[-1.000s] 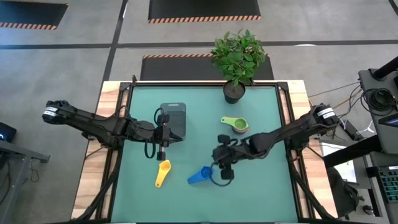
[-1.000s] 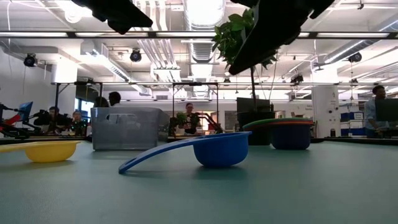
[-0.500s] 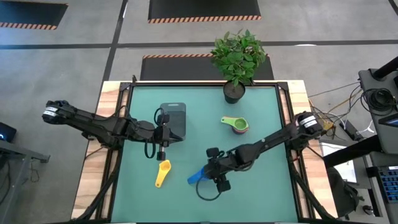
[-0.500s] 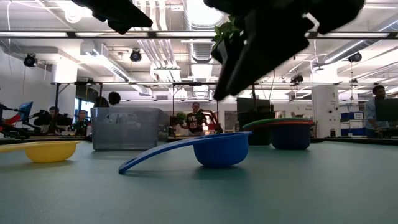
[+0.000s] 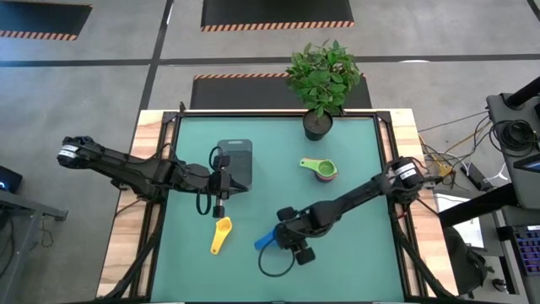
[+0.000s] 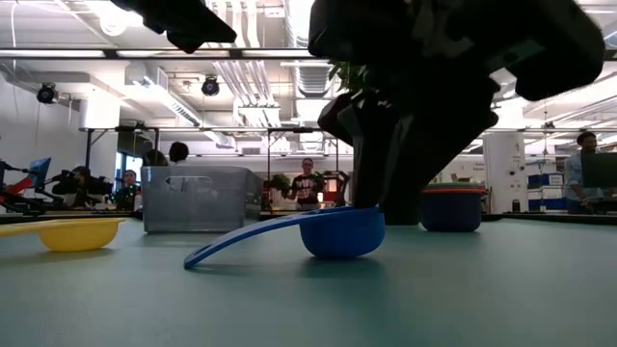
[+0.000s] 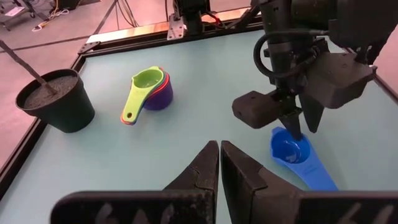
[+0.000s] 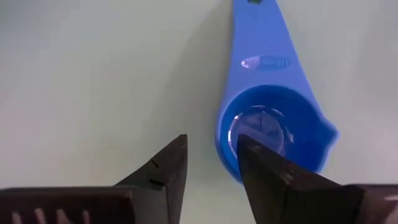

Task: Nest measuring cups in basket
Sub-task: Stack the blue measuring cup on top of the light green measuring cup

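The blue measuring cup (image 8: pixel 273 134) is smooth, glossy plastic. The worktop (image 5: pixel 354 253) has a matt green mat, bare wood along its side edges. The basket (image 5: pixel 235 160) looks matt dark plastic.

Measuring cups scattered around the basket on the green table

The dark grey basket (image 5: pixel 235 160) sits left of centre. A yellow cup (image 5: pixel 221 234) lies near it, a blue cup (image 5: pixel 267 240) rests upright beside that, and a green-topped nested stack (image 5: pixel 321 168) sits near the plant.
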{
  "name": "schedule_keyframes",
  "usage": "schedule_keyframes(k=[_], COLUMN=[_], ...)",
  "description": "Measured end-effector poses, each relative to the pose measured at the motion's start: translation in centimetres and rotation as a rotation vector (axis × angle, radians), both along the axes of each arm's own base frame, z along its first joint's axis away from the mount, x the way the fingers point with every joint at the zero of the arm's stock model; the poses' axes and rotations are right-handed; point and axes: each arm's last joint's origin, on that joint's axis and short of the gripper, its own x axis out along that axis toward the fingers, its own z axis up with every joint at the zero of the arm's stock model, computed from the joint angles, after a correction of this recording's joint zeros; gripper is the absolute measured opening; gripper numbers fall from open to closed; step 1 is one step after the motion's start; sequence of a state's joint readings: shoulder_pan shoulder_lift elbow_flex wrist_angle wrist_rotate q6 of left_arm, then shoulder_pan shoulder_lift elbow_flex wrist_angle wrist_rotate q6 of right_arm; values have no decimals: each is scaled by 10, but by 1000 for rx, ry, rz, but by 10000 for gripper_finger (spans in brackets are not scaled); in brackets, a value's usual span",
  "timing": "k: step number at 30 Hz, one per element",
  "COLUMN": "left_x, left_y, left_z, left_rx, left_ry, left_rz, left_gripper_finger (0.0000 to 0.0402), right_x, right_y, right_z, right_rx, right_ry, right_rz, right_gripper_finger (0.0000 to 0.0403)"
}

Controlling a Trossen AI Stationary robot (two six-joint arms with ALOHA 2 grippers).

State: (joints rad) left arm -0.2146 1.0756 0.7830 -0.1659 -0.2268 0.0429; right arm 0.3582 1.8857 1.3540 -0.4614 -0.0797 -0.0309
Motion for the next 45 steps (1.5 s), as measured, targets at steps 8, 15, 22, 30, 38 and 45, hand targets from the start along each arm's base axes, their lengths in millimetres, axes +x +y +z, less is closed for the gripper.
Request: schedule_keyframes(k=[8, 15, 22, 30, 38, 45], left_x=[0, 0, 0, 0, 0, 0], left_y=[0, 0, 0, 0, 0, 0], left_z=[0, 0, 0, 0, 0, -1], left_rx=[0, 0, 0, 0, 0, 2], left_ry=[0, 0, 0, 0, 1, 10], left_rz=[0, 0, 0, 0, 0, 0], left_gripper_finger=[0, 0, 0, 0, 0, 0], right_x=[4, 4, 2, -7, -37, -71], right_y=[-4, -8, -11, -22, -56, -92], right_z=[-12, -6, -1, 20, 64, 94], right_rx=[-19, -1, 6, -39, -191, -199], right_ry=[19, 12, 16, 18, 66, 9], right_rz=[25, 23, 3, -64, -239, -394], right_gripper_finger=[66, 12, 10, 9, 9, 9])
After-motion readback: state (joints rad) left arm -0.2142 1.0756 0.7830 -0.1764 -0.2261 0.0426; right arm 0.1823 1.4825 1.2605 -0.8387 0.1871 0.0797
